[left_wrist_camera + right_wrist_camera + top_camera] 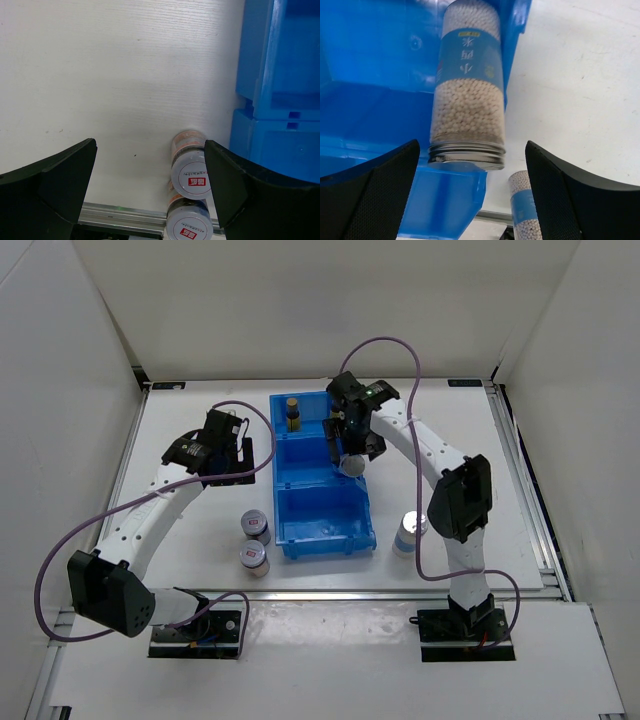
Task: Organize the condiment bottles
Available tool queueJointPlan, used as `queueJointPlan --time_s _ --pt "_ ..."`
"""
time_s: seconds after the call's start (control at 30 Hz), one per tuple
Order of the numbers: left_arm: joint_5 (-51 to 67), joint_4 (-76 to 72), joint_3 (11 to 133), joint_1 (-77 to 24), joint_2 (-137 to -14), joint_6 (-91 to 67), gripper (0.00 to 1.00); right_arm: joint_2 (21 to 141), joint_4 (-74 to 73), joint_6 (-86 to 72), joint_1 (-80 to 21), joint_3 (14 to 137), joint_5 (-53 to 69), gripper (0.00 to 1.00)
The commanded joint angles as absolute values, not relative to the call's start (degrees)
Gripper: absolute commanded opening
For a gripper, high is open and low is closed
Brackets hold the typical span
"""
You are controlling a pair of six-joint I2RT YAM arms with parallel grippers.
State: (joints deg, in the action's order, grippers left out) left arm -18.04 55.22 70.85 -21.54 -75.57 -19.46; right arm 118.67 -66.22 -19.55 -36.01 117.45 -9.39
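Observation:
A blue bin point(300, 530) with three compartments lies mid-table. Slim amber-brown bottles point(293, 412) stand in its far compartment. A tall silver-lidded cylinder of white beads point(351, 464) point(467, 95) stands in the middle compartment against the right wall. My right gripper point(352, 445) point(472, 145) hangs open above it, its fingers clear of the cylinder on both sides. A second tall cylinder point(408, 533) point(527, 210) stands on the table right of the bin. Two short jars with red marks point(256, 524) point(253, 557) point(191, 172) point(189, 225) stand left of the bin. My left gripper point(240, 462) point(150, 145) is open and holds nothing, beyond those jars.
The bin's near compartment point(325, 515) holds nothing. The bin's blue wall point(280, 100) fills the right side of the left wrist view. A metal rail point(120, 215) runs along the table's near edge just past the jars. White walls enclose the table.

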Motion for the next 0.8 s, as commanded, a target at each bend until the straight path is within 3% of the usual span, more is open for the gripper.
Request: queueJointPlan --time_s 0.0,0.27,0.5,0.77 --pt "-18.9 54.49 71.81 -21.36 -75.06 -19.07 1.0 117.07 -66.45 -20.39 -37.87 116.38 -12.29 0.89" --pt "-18.37 54.49 71.81 -21.36 -75.06 -19.07 1.0 117.6 -67.49 -21.53 -37.88 115.84 -14.15 0.83" --pt "-18.37 54.49 71.81 -21.36 -75.06 -19.07 1.0 118.12 -68.02 -21.53 -37.88 115.14 -15.37 0.61" --pt "-18.37 54.49 72.33 -21.36 -75.06 -19.07 1.0 118.65 -69.87 -21.53 -37.88 120.75 -16.08 0.47"
